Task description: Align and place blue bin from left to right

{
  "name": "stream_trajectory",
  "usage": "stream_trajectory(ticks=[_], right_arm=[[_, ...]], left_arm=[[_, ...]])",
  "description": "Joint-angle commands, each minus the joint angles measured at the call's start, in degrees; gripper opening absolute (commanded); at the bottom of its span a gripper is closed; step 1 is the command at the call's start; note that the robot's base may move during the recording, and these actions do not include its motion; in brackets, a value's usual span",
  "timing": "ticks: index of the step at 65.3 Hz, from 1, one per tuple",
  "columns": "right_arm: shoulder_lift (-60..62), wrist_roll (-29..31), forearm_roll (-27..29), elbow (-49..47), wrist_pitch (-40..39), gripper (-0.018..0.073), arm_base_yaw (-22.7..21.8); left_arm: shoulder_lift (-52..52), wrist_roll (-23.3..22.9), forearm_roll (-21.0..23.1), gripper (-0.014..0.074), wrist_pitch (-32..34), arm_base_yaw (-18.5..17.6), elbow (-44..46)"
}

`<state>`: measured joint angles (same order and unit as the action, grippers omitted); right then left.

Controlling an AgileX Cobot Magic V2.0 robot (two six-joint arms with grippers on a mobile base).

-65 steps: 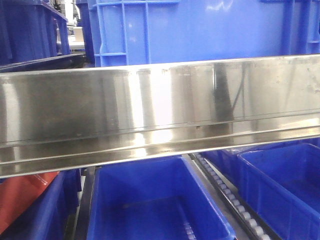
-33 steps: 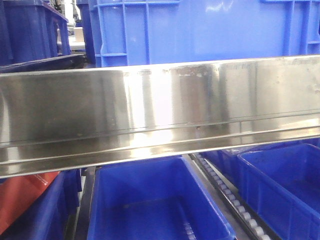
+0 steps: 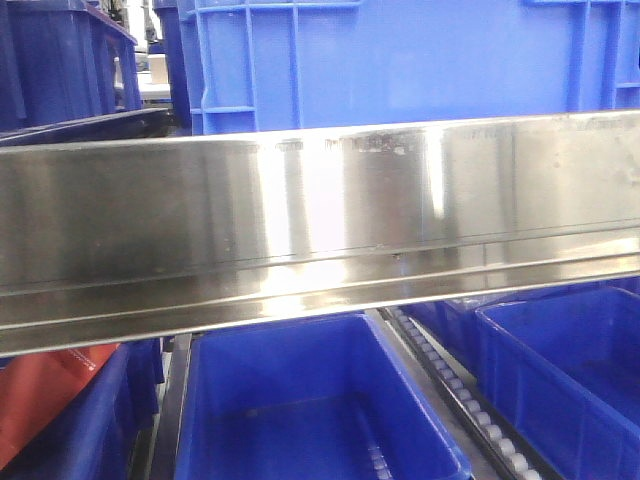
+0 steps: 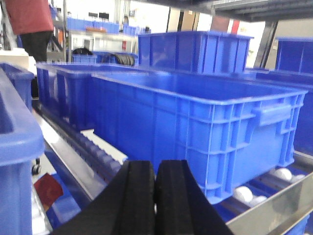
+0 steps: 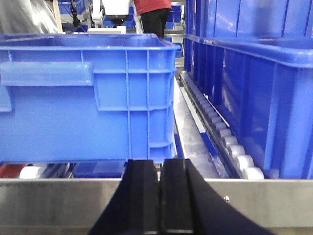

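The blue bin (image 3: 420,60) fills the top of the front view, standing behind a steel rail. In the left wrist view the blue bin (image 4: 195,122) rests on white rollers, its long wall and one handle end facing me. My left gripper (image 4: 155,164) is shut and empty, its tips just in front of the bin's near lower corner. In the right wrist view the blue bin (image 5: 73,112) shows its handle end. My right gripper (image 5: 160,164) is shut and empty, low over the rail below the bin's right corner. Whether either gripper touches the bin cannot be told.
A shiny steel rail (image 3: 320,230) crosses the front view. Darker blue bins (image 3: 310,400) sit on the lower level. A roller track (image 5: 220,132) runs beside tall blue bins (image 5: 254,98). More bins (image 4: 63,93) line the left. A person in red (image 4: 29,19) stands behind.
The blue bin has stayed in place behind the rail, but reflections on the steel have changed.
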<state>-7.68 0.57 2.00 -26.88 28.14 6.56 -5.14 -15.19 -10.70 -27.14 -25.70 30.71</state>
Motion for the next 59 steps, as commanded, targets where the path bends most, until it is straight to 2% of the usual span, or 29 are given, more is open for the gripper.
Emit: stream_trajectory(ticks=[1, 59], right_arm=[[0.32, 0.43, -0.06, 0.10, -1.80, -0.0079, -0.03], [0.32, 0.43, -0.06, 0.10, -1.80, -0.0079, -0.03]], left_arm=[[0.63, 0.11, 0.00, -0.0015, 1.23, -0.32, -0.12], [0.77, 0.11, 0.00, -0.0015, 1.23, -0.32, -0.12]])
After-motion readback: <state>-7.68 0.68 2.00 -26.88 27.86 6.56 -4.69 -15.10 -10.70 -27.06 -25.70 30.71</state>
